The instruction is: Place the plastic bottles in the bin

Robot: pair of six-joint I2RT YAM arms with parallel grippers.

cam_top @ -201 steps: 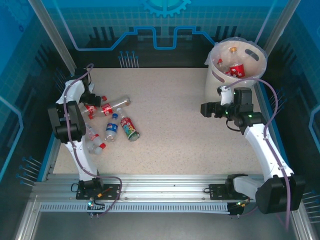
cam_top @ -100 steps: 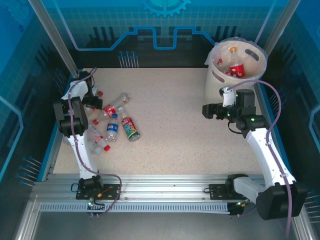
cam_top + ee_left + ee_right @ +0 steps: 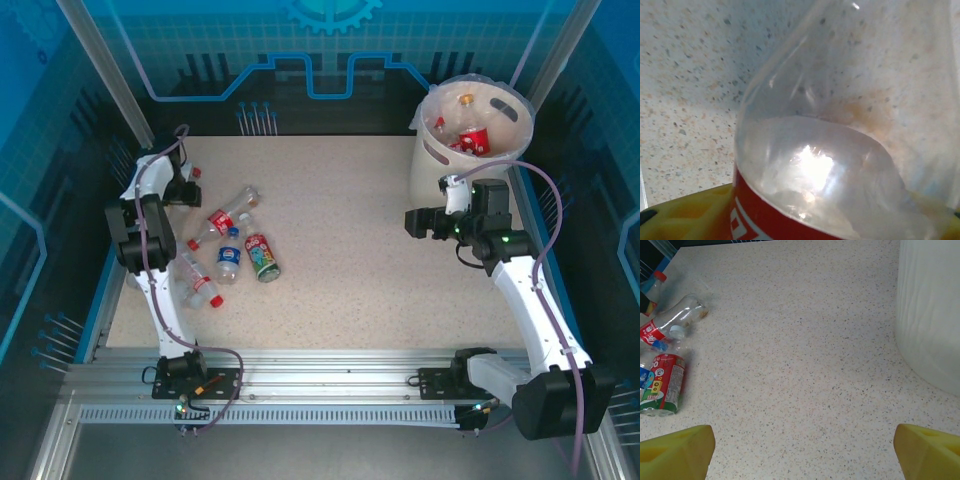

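the left gripper [image 3: 183,187] is closing on a clear red-labelled bottle [image 3: 840,150], whose body sits right between its fingers. the other bottles [image 3: 228,240] lie scattered on the counter [image 3: 350,260] just to its right. the right gripper [image 3: 805,450] hangs wide open and empty, with the white bin [image 3: 930,315] close on its right, some bottles inside it.

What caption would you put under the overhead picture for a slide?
Left end effector at a red-capped bottle, more bottles lying nearby; right end effector open near the white bin.
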